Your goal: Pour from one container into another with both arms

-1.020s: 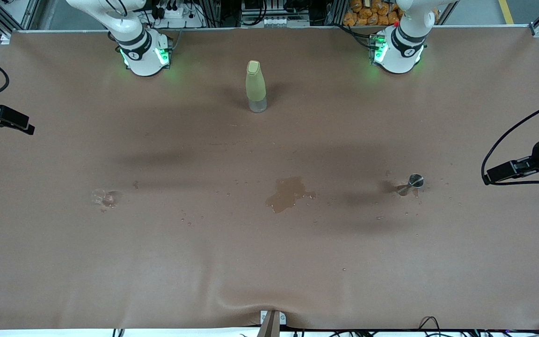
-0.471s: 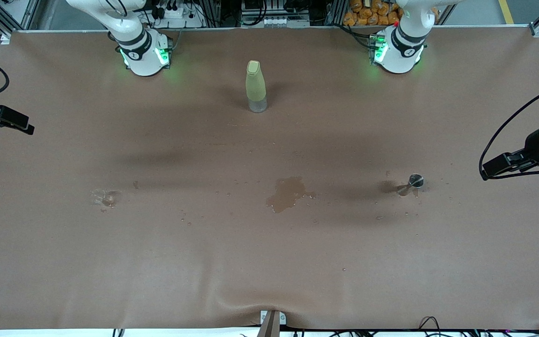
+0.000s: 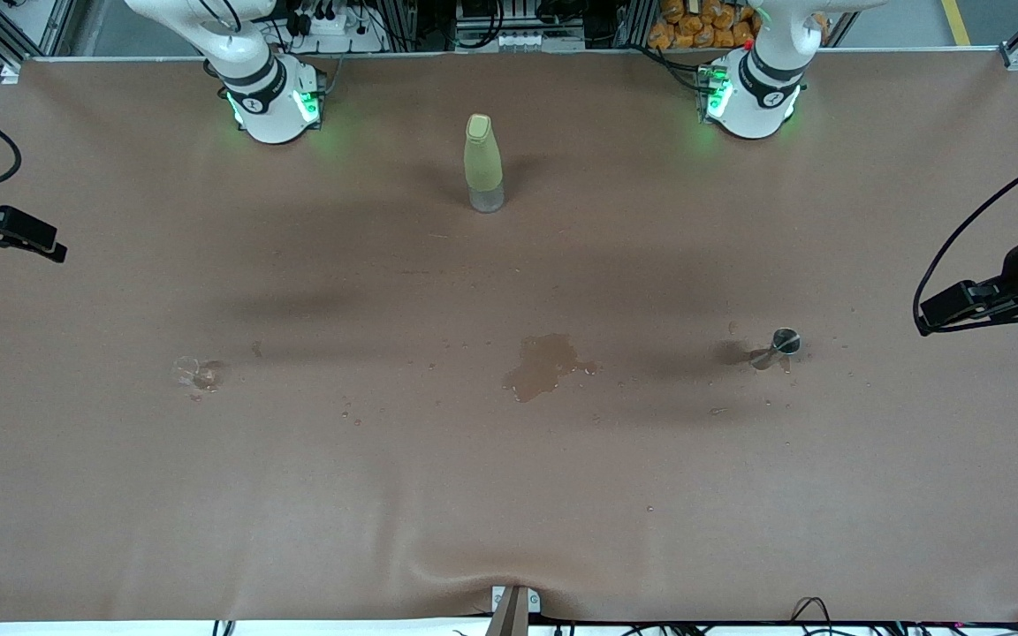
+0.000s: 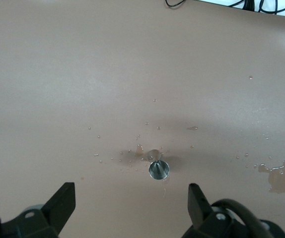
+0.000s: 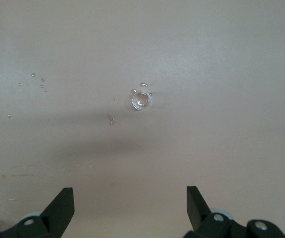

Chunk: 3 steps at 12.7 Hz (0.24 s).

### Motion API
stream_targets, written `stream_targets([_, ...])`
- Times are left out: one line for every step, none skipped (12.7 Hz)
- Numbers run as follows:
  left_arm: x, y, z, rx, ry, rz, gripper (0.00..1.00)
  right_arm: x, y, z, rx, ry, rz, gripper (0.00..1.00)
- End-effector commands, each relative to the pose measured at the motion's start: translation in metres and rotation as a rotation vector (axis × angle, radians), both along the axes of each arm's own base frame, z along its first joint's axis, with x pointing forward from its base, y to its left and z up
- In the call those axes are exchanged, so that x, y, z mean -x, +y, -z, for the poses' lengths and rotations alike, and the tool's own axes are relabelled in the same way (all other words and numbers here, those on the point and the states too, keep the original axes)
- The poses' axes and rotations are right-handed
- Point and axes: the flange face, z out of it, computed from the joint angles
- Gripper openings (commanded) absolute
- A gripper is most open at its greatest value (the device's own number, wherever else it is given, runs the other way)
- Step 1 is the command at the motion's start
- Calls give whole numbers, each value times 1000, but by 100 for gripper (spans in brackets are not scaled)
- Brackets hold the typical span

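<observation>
A pale yellow-green bottle (image 3: 483, 163) stands upright between the two arm bases. A small metal jigger (image 3: 778, 344) stands toward the left arm's end of the table, with droplets around it. My left gripper (image 4: 131, 198) hangs open high over the table beside the jigger (image 4: 158, 170), holding nothing. A small clear glass (image 3: 189, 371) sits toward the right arm's end. My right gripper (image 5: 130, 201) is open and empty, high above the table near that glass (image 5: 141, 100).
A brown puddle (image 3: 544, 364) lies mid-table between the jigger and the glass, with scattered droplets nearby. The brown table cover (image 3: 509, 495) has a wrinkle at its edge nearest the front camera. Cables trail from both wrists.
The left arm's hand at the table's end has risen slightly in the front view and shifted a little. The right arm's hand has shifted slightly. Bottle, jigger and glass have not moved.
</observation>
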Motion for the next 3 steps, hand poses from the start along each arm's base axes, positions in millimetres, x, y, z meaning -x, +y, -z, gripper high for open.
stream_targets([7,1,-6,5,-4,13,100,0,-5,-6,20,-2,2,100])
stream_targets([7,1,-5,5,-1,12,100,0,-6,-6,22,-4,8,100])
stream_targets([7,0,-5,3,-2,15,100,-1,-7,-4,25,-3,8,100])
